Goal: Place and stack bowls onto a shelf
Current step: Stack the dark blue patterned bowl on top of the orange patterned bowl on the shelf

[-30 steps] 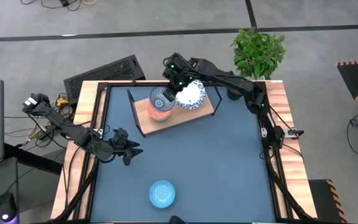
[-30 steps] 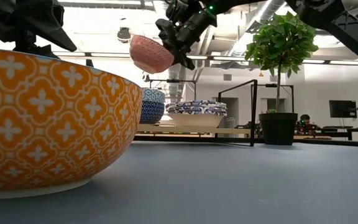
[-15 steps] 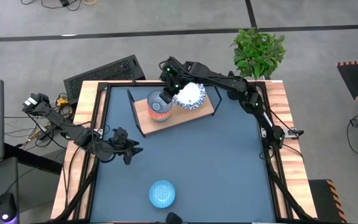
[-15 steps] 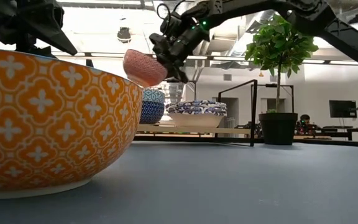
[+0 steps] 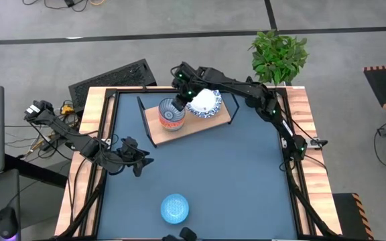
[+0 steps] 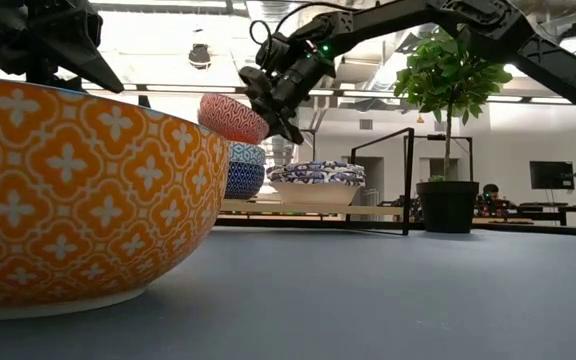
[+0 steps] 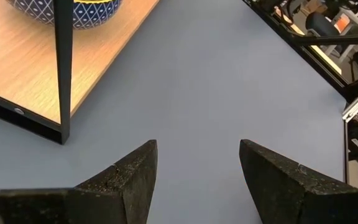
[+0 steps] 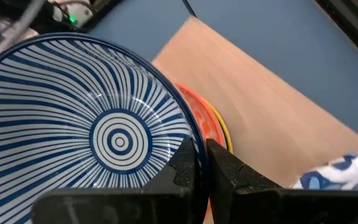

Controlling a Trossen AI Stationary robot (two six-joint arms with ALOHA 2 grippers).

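Note:
The light-wood shelf [image 5: 200,124] with its black wire frame stands at the table's far side. On it is a stack of small bowls [image 6: 244,170], blue-patterned outside, with orange and yellow rims [image 8: 219,127] showing. Beside the stack are white bowls with blue rims [image 5: 206,102]. My right gripper [image 5: 181,100] is shut on a bowl [image 6: 233,118] that is red-patterned outside and blue-striped inside, right over the stack. Another bowl [image 5: 175,208] sits at the table's near side, light blue inside and orange-patterned outside [image 6: 68,200]. My left gripper [image 5: 138,161] is open and empty at the table's left. My right gripper pinches the bowl's rim [image 8: 190,140], one finger inside [image 8: 185,165] and one outside. The fingers slant down from the table's far right. The bowl is tilted, its lower side at the top of the stack [image 6: 240,142]. Whether it rests there I cannot tell.
A potted plant [image 5: 278,57] stands beyond the table's far right corner. The shelf's black wire upright [image 7: 62,68] shows ahead of my left gripper. Bare blue tabletop [image 5: 233,174] lies between the shelf and the near bowl.
My right gripper has gone down and toward the table's left with the red-patterned bowl. It has gone from well above the shelf to just over the stack of small bowls. The bowl has stayed tilted in the hold.

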